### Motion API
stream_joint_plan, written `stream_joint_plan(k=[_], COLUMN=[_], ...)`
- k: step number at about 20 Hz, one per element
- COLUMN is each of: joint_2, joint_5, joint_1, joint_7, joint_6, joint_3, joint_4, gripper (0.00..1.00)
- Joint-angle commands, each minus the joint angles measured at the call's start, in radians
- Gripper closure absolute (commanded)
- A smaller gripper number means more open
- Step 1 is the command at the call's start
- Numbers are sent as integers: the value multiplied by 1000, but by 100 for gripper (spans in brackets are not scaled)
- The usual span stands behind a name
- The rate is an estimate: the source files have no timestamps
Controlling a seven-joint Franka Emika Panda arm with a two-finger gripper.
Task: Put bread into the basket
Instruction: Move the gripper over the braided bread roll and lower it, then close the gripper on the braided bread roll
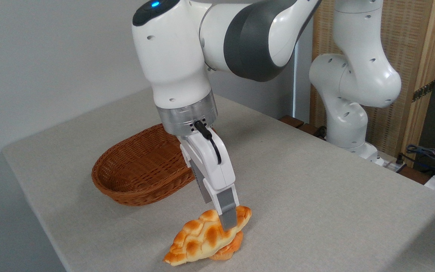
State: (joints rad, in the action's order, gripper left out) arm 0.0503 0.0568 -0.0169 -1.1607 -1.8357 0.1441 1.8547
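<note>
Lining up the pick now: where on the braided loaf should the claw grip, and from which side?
Grip the bread across its narrow width near the upper-right end, coming down from above, roughly where the claw sits now. The loaf is long with tapering points, and its right end is propped on the small orange bun, so that end is raised. The claw is open.

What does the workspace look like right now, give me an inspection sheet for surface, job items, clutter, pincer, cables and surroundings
Surface: grey table, no spills seen.
Job's things: bread lies near the front edge, one end propped on a bun; basket sits behind it, nothing seen inside.
Clutter: small orange bun under the bread.
Pincer: pincer is down at the bread's upper end, one finger against it; it is open, not gripping.
Cables: black cable on the wrist; loose wires at right.
Surroundings: white wall, wooden screen.
</note>
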Motion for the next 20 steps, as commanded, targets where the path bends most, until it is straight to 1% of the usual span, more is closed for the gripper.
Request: stream_joint_plan(k=[1, 7, 20], joint_2=[3, 11, 29], joint_5=[11, 14, 14], joint_1=[-8, -8, -9], joint_7=[-17, -17, -17], joint_6=[-17, -23, -169], joint_3=[9, 6, -1], joint_4=[20, 27, 86], gripper=[0, 0, 0])
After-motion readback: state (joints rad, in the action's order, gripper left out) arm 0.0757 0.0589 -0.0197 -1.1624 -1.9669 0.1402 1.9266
